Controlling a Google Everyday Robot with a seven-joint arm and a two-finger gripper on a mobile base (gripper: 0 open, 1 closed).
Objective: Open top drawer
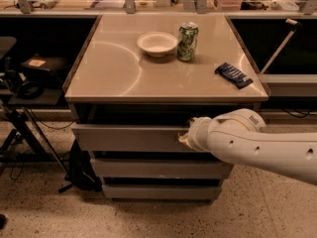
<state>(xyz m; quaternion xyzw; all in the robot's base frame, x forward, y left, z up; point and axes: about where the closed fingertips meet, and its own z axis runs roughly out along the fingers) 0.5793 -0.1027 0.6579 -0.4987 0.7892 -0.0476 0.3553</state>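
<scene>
Camera view: a beige worktop [109,73] fills the upper middle of the scene, standing on a grey drawer unit. On the worktop, toward 12 o'clock, sits a shallow white bowl [157,43], empty as far as can be seen. Just beside it at its 3 o'clock stands a green can [187,42], upright. A dark blue packet [234,75] lies flat near the worktop's 4 o'clock corner, well apart from the can.

The top drawer [129,138] is directly under the worktop, its grey front facing the camera with a dark gap showing above its upper edge. Two shorter grey drawer fronts [148,168] lie stacked below it.

A white arm [257,145] reaches in from 4 o'clock of the frame. Its pincer [182,139] is at the top drawer's front, right of the front's centre and close against it. The wrist hides most of it, so I cannot tell whether the pincer is apart, together or clamped on the drawer's edge.

At 8 o'clock of the unit a dark bag [79,167] rests on the speckled floor [49,212].
</scene>
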